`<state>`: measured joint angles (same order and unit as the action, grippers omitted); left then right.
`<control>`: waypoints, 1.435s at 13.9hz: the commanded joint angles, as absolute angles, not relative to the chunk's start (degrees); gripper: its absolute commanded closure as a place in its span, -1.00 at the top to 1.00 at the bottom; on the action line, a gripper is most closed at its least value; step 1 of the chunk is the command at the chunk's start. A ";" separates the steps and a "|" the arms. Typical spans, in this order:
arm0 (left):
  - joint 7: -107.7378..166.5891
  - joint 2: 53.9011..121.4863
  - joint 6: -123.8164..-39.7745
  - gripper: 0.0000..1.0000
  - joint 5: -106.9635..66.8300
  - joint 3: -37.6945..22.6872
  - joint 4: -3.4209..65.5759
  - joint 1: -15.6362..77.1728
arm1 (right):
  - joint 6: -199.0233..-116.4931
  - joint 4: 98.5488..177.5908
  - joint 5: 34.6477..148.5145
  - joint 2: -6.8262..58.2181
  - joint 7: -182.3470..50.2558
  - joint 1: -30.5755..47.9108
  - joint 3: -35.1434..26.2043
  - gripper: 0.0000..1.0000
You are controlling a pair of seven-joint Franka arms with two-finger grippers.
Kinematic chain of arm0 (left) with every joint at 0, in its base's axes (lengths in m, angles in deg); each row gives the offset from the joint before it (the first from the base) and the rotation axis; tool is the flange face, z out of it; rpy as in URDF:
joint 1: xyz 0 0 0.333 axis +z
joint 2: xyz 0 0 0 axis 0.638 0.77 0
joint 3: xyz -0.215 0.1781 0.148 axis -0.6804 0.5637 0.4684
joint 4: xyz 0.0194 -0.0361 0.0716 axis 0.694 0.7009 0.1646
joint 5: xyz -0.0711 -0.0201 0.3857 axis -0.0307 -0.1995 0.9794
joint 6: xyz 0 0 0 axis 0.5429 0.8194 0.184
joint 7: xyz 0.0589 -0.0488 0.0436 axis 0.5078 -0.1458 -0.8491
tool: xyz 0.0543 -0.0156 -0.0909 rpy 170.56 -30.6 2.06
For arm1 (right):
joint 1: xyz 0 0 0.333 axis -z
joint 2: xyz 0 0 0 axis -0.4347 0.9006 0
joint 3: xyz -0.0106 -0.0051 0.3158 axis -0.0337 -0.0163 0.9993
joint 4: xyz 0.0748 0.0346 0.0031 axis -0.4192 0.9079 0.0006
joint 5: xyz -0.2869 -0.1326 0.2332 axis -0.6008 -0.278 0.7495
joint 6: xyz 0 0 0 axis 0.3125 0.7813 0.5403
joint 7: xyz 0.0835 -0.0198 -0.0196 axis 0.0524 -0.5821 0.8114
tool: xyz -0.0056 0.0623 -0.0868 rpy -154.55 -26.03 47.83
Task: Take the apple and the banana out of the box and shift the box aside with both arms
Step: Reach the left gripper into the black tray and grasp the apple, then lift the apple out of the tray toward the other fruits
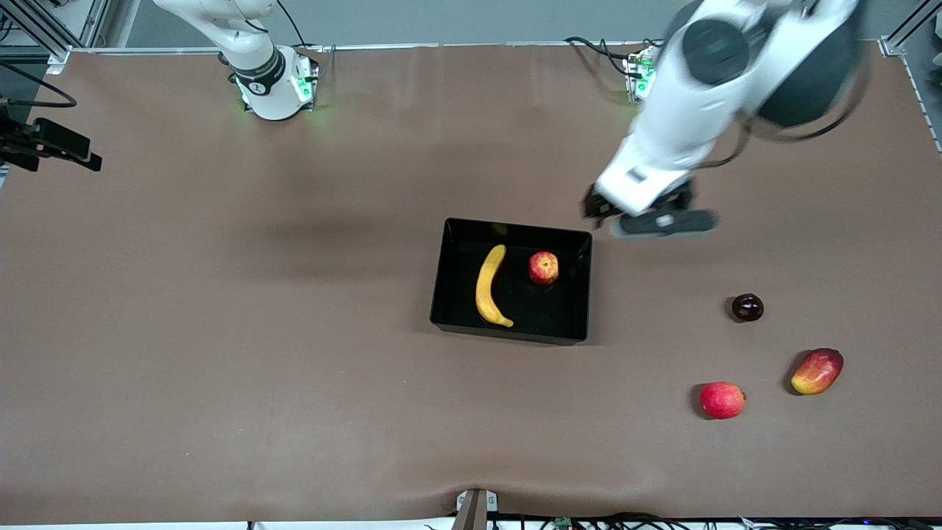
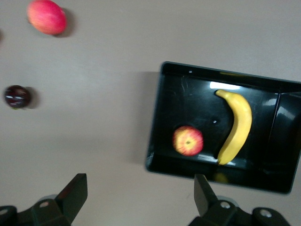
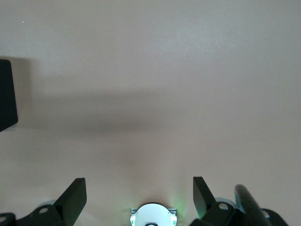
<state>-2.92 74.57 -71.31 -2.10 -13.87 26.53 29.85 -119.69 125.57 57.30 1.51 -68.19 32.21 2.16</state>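
Note:
The black box (image 1: 581,283) (image 2: 164,117) rests at the table's middle. A yellow banana (image 1: 489,287) (image 2: 237,127) and a small red apple (image 1: 543,267) (image 2: 188,140) lie in it, side by side and apart. My left gripper (image 1: 647,219) (image 2: 141,188) hangs open and empty over bare table, just off the box's corner toward the left arm's end. My right gripper (image 3: 139,188) is open and empty over bare table near its own base (image 3: 153,215); it shows at the left edge of the front view. One edge of the box (image 3: 7,94) shows in the right wrist view.
Three loose fruits lie toward the left arm's end, nearer the front camera than the box: a dark maroon one (image 1: 747,307) (image 2: 17,96), an oval red-yellow mango (image 1: 817,371) and a plain red round one (image 1: 722,400) (image 2: 46,16). My right gripper (image 1: 51,143) juts in at the right arm's end.

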 commanded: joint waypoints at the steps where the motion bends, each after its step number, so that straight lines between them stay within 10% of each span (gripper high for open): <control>1: -10.42 82.08 -75.53 1.00 2.97 -14.05 24.97 24.98 | -119.22 125.27 58.25 1.79 -67.65 33.50 2.83 1.00; 15: -25.47 100.65 -86.54 1.00 11.86 -13.88 27.87 22.33 | -119.13 125.36 58.25 1.88 -67.65 33.59 2.83 1.00; 16: -25.30 101.18 -86.54 0.86 13.08 -13.88 27.87 22.42 | -119.22 125.36 58.25 1.97 -67.65 33.59 2.83 1.00; 20: -24.16 101.28 -86.10 -1.00 13.53 -13.88 27.52 22.68 | -119.13 125.36 58.25 1.97 -67.65 33.68 2.83 1.00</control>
